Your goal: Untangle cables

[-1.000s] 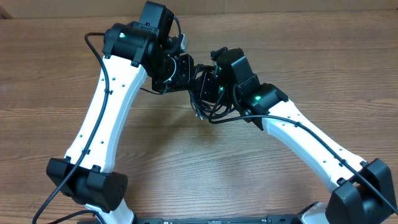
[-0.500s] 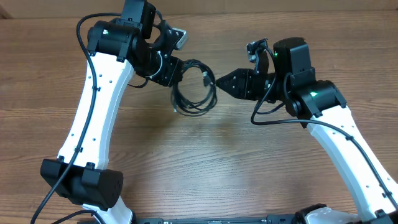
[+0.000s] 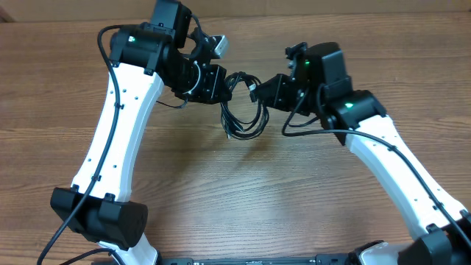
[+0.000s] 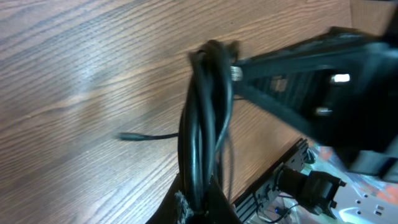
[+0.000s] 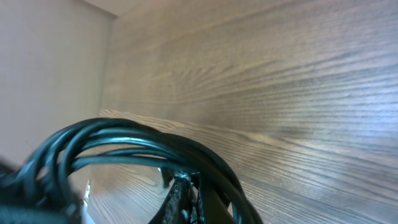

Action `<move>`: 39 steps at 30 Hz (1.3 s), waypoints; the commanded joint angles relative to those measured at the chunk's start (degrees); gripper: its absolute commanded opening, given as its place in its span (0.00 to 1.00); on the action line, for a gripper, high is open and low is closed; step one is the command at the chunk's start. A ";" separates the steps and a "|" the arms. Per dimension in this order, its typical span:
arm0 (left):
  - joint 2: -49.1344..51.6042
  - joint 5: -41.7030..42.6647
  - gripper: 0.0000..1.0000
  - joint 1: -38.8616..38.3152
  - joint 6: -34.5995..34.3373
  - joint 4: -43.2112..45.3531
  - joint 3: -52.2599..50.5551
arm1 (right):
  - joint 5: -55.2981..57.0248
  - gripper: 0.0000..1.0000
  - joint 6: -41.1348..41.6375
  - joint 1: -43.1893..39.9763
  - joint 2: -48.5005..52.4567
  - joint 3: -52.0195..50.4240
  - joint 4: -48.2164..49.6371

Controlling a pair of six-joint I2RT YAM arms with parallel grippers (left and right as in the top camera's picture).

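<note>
The cables (image 3: 246, 121) are a bundle of thin black cords hanging in loops above the wooden table, between both grippers. My left gripper (image 3: 227, 79) is shut on the bundle's upper left part. In the left wrist view the cords (image 4: 202, 124) run up from the pinched jaws of that gripper (image 4: 199, 200), past a small silvery plug (image 4: 236, 72). My right gripper (image 3: 255, 90) meets the bundle from the right and is shut on it. The right wrist view shows its fingertips (image 5: 181, 190) closed on the looped cords (image 5: 112, 140). One loose cord end (image 4: 132, 136) trails to the left.
The brown wooden table (image 3: 221, 191) lies under the bundle. Both white arms slope in from the front corners, carrying their own thicker black leads (image 3: 313, 132). The table edge and mounting hardware (image 4: 298, 186) show in the left wrist view.
The right gripper, pulled away to the right and apart from the bundle half a second ago, has come back left and shut on it. The left gripper shifted slightly right with the cables.
</note>
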 commanded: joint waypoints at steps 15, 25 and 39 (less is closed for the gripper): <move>-0.37 -1.01 0.04 1.31 6.84 3.43 0.33 | -14.97 0.08 2.16 -2.93 -5.29 0.63 4.46; -0.37 -1.60 0.04 1.33 32.46 -2.99 0.22 | -2.97 0.49 -12.46 -5.57 -10.60 0.57 -11.28; -0.35 8.20 0.04 2.32 35.76 -6.95 0.22 | -22.34 0.75 -38.73 -6.51 -3.98 0.55 -17.44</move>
